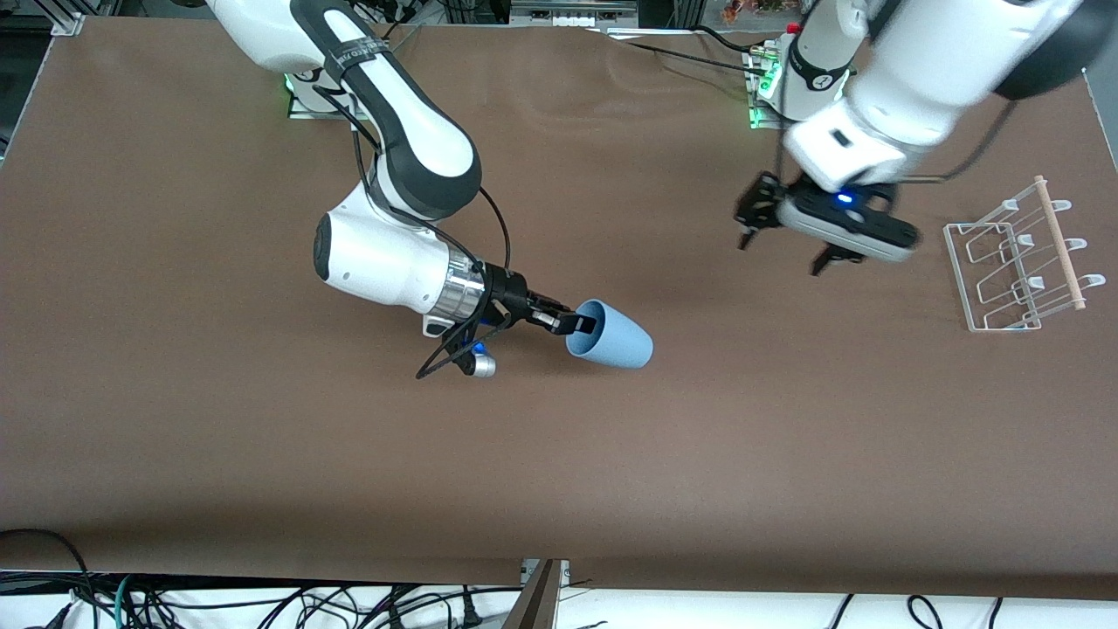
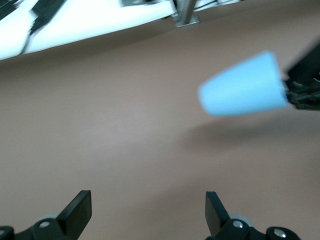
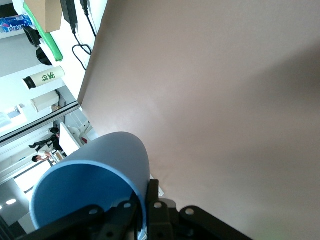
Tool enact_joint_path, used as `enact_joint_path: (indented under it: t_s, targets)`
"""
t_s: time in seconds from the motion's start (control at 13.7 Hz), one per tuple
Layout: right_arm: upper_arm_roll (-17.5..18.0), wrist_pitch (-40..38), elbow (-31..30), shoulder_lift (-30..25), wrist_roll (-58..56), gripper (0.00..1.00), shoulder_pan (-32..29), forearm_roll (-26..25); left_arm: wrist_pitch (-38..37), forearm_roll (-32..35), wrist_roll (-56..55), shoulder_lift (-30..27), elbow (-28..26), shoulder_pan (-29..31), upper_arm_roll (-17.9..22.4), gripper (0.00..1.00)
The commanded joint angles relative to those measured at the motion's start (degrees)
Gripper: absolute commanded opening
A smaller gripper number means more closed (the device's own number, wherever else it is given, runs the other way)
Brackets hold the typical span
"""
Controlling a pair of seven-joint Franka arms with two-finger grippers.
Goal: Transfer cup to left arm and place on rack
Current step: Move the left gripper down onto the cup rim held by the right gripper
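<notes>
The light-blue cup (image 1: 611, 342) is held on its side over the middle of the table. My right gripper (image 1: 576, 325) is shut on its rim, one finger inside and one outside. In the right wrist view the cup's mouth (image 3: 95, 185) fills the corner by the right gripper (image 3: 145, 196). My left gripper (image 1: 782, 253) is open and empty over the table between the cup and the white wire rack (image 1: 958, 262). The left wrist view shows the cup (image 2: 245, 85) ahead of the open left gripper (image 2: 147, 200), apart from it. The rack's wooden rod (image 1: 1059, 243) lies across its top.
The rack stands at the left arm's end of the table. Brown cloth (image 1: 262, 454) covers the table. Cables (image 1: 262, 603) lie below the table edge nearest the front camera.
</notes>
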Motion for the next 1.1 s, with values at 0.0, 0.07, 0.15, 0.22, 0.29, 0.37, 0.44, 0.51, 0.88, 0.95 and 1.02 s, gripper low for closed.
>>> enact_joint_path:
  t_s: [0.0,0.07,0.15,0.22,0.29,0.37,0.44,0.51,0.88,0.95,1.02]
  targets:
    - [0.6,-0.1,2.0,0.7,1.9,0.00,-0.1,1.2,7.0,1.4,7.1,-2.9,-6.5,0.6,-2.1,1.00]
    - [0.6,-0.2,2.0,0.7,2.5,0.00,-0.1,1.2,8.9,3.1,10.7,-1.3,-6.5,0.6,-2.1,1.00]
    - [0.6,-0.2,2.1,0.7,2.6,0.00,-0.1,1.2,10.7,4.1,15.8,-0.5,-6.6,0.6,-2.1,1.00]
    - [0.6,-0.3,2.1,0.6,2.6,0.00,-0.1,1.2,13.3,5.9,22.3,0.1,-6.7,0.6,-2.0,1.00]
    - [0.6,-0.4,2.1,0.5,2.7,0.00,-0.1,1.2,15.4,10.6,27.4,0.4,-7.0,0.6,-2.0,1.00]
    - [0.6,-0.6,2.1,0.4,2.6,0.00,-0.1,1.2,16.1,15.9,28.5,2.1,-6.9,0.6,-2.1,1.00]
    - [0.6,-1.1,2.1,0.4,2.6,0.00,-0.1,1.1,16.9,19.1,28.8,3.6,-6.5,0.6,-2.1,1.00]
    - [0.6,-1.5,2.1,0.4,2.6,0.00,-0.1,1.1,19.5,20.2,29.4,5.9,-5.9,0.5,-2.1,1.00]
    - [0.6,-1.5,2.1,0.3,2.6,0.00,-0.1,1.1,26.7,21.2,29.3,12.0,-3.3,-1.8,-2.1,1.00]
    - [0.6,-1.6,2.1,0.4,2.7,0.00,0.0,1.1,26.8,21.4,29.3,12.6,-3.3,-2.0,-2.2,1.00]
    - [0.6,-2.0,2.1,0.3,2.7,0.00,0.0,1.1,26.8,21.8,29.6,13.6,-2.9,-2.3,-2.3,1.00]
